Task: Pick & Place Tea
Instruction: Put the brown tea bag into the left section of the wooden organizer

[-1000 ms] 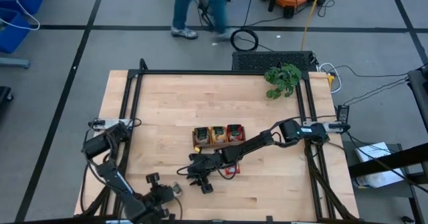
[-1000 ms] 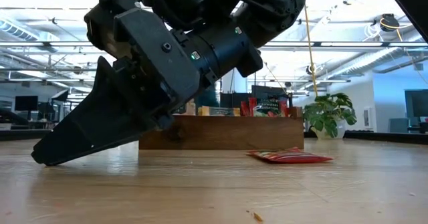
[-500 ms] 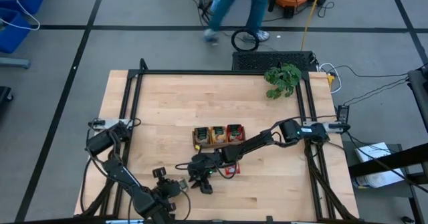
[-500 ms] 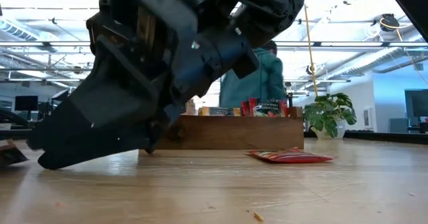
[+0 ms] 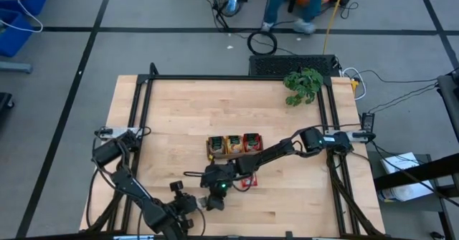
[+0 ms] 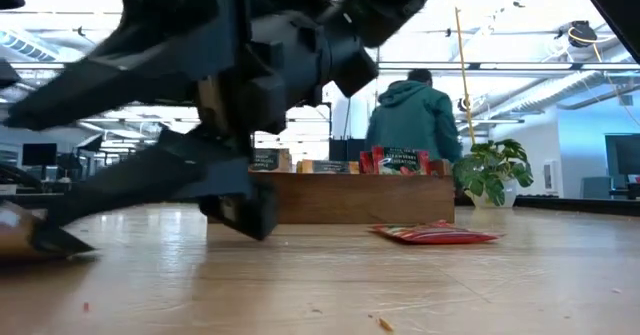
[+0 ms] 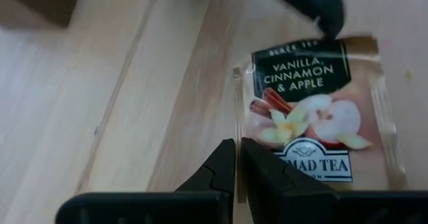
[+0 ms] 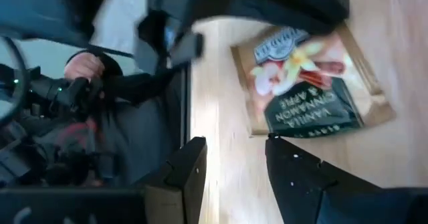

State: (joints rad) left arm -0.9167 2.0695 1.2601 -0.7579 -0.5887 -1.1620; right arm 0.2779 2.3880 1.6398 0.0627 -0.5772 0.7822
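L pincer: my left gripper (image 7: pixel 238 158) sits low at the table's near edge, fingers pressed together w/ only a hairline gap, a tea sachet's edge between them.
Sachet vs L pincer: flat square tan-and-dark tea sachet marked vanilla, cinnamon & apple (image 7: pixel 311 110) is held by its edge between my L tips.
R pincer: my right gripper (image 8: pixel 235 158) reaches in from the right side to the same spot, jaws apart w/ a clear gap, holding nothing.
Sachet vs R pincer: same sachet (image 8: pixel 309 83) is held by my L gripper just past my R fingertips (image 8: pixel 292 167), not between them.
From above: L gripper (image 5: pixel 178 190) and R gripper (image 5: pixel 215 199) are near each other, front-centre of the light wooden table (image 5: pixel 179 111); sachet shows as a small pale patch between them.
Other tea: red flat sachet (image 6: pixel 433 233) lies loose on the wood by the tray; more sachets stand upright in the long brown wooden three-compartment tray (image 5: pixel 233 144), mid-table, behind my R arm.
Low view: R gripper (image 6: pixel 60 180) open, lower tip near the wood.
Plant: leafy green potted plant (image 5: pixel 303 85), far right corner.
Room: person in a teal top (image 6: pixel 413 115) beyond the table.
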